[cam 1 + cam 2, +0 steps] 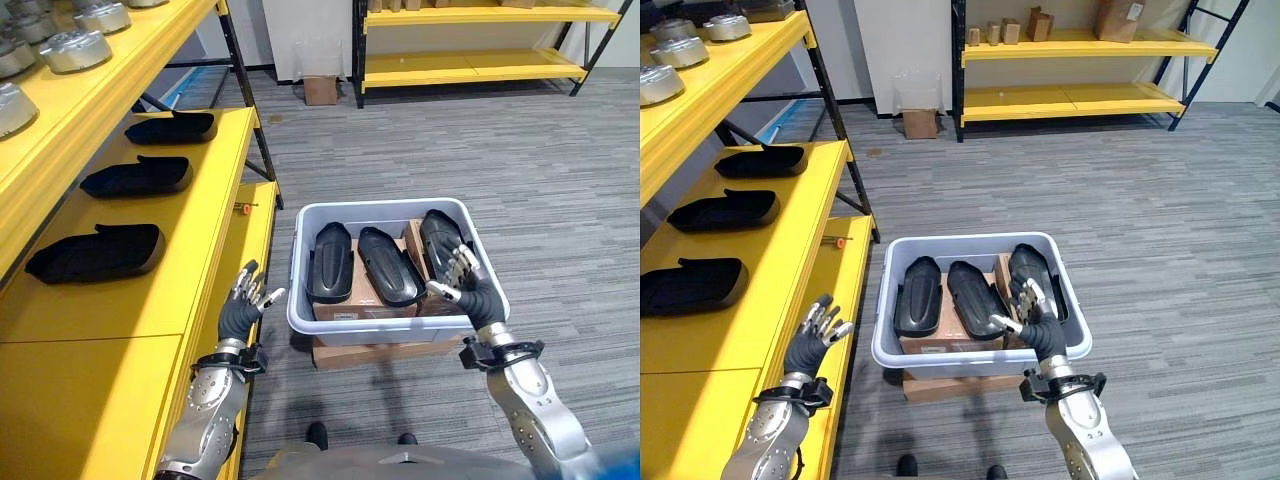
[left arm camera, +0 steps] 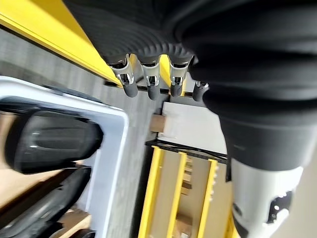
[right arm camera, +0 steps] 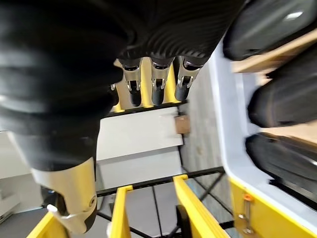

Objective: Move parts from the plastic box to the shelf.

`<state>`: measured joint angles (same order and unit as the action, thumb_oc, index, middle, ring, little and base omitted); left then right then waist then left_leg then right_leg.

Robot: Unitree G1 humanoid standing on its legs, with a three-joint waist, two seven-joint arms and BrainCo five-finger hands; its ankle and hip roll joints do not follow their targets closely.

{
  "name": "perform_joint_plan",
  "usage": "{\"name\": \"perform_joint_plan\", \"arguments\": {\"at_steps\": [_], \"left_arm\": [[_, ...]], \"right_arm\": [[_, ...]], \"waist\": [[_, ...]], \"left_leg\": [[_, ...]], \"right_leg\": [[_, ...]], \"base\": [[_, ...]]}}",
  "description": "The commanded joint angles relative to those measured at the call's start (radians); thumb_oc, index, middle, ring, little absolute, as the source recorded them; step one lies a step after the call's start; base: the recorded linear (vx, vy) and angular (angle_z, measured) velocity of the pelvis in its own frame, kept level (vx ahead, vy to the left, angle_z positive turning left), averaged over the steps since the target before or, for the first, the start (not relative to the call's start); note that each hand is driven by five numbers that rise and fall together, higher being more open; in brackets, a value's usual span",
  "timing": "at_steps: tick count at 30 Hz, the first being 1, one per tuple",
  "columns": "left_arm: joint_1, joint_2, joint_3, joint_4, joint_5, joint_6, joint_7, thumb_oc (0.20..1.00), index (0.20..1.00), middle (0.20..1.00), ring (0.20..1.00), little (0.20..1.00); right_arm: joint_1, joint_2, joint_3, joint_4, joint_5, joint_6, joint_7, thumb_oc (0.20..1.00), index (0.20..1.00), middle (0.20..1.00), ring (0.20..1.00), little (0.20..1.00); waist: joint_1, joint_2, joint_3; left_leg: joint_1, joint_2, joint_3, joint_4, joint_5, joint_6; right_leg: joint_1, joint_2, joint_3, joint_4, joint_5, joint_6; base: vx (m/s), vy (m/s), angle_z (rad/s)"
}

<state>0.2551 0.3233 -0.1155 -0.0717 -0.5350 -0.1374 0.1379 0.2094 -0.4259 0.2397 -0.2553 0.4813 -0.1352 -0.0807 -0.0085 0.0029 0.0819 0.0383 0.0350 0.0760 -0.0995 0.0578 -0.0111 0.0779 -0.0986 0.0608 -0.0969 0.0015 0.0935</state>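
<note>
Three black moulded parts (image 1: 375, 262) are seen in the grey plastic box (image 1: 300, 290), laid side by side on brown cardboard packs inside it. The box is set on a flat cardboard carton (image 1: 385, 352) on the grey carpeted floor (image 1: 520, 170), just beside the front edge of the yellow shelf (image 1: 130, 300). Three more black parts (image 1: 100, 250) are lined up along the middle level of that shelf, well apart from each other, and silver round parts (image 1: 75, 48) are ranged on the level above.

The right robot hand (image 1: 462, 282) is held over the right near corner of the box, beside the rightmost part; its fingers are spread and only loosely bent, and nothing is gripped in them. The left robot hand (image 1: 245, 300) is raised at the shelf's front edge, between shelf and box, with fingers straight and fanned out, and nothing is held in it either.

A second yellow rack (image 1: 1080, 70) is seen across the floor, with cardboard boxes (image 1: 1040, 22) on its upper level.
</note>
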Motion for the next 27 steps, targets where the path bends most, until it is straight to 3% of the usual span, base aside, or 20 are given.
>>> {"name": "perform_joint_plan", "arguments": {"at_steps": [1,7,16,19,27], "left_arm": [[-0.082,0.037,0.044,-0.042,-0.007,-0.089,0.010,1.000,1.000,1.000,1.000,1.000],[-0.233,0.040,-0.003,-0.019,-0.037,-0.119,0.043,1.000,1.000,1.000,1.000,1.000],[-0.466,0.004,-0.161,0.009,-0.034,-0.160,0.113,1.000,1.000,1.000,1.000,1.000],[-0.489,0.000,-0.191,0.031,-0.027,-0.160,0.125,1.000,1.000,1.000,1.000,1.000],[-0.511,0.001,-0.212,0.061,-0.016,-0.156,0.132,1.000,1.000,1.000,1.000,1.000]], "right_arm": [[-0.093,-0.024,-0.041,-0.058,-0.026,-0.082,0.018,1.000,1.000,1.000,1.000,1.000],[-0.311,-0.045,-0.009,0.060,-0.130,-0.078,-0.074,1.000,1.000,1.000,1.000,1.000],[-0.727,-0.019,0.053,0.369,-0.181,-0.084,-0.275,1.000,1.000,1.000,1.000,1.000],[-0.878,-0.038,0.044,0.527,-0.206,-0.093,-0.359,1.000,1.000,1.000,1.000,1.000],[-1.014,-0.135,0.058,0.638,-0.321,-0.075,-0.425,1.000,1.000,1.000,1.000,1.000]], "waist": [[0.009,-0.004,0.016],[0.008,0.009,0.070],[0.034,0.044,0.217],[0.057,0.057,0.239],[0.068,0.079,0.266]], "left_leg": [[-0.026,0.031,-0.027,0.012,-0.016,-0.025],[-0.081,0.033,-0.020,0.012,-0.003,-0.030],[-0.280,0.025,-0.029,0.061,0.041,-0.034],[-0.352,0.019,-0.024,0.084,0.047,-0.035],[-0.399,0.017,-0.012,0.074,0.061,-0.039]], "right_leg": [[-0.022,0.018,-0.015,0.015,0.045,0.025],[-0.087,0.016,-0.017,0.022,0.057,0.026],[-0.324,0.016,-0.014,0.130,0.078,0.019],[-0.402,0.020,-0.005,0.160,0.083,0.019],[-0.472,0.029,0.004,0.178,0.088,0.019]], "base": [[-0.01,-0.012,-0.05],[-0.09,-0.011,-0.07],[-0.17,-0.012,0.01],[-0.09,0.003,-0.08],[-0.01,0.002,-0.07]]}}
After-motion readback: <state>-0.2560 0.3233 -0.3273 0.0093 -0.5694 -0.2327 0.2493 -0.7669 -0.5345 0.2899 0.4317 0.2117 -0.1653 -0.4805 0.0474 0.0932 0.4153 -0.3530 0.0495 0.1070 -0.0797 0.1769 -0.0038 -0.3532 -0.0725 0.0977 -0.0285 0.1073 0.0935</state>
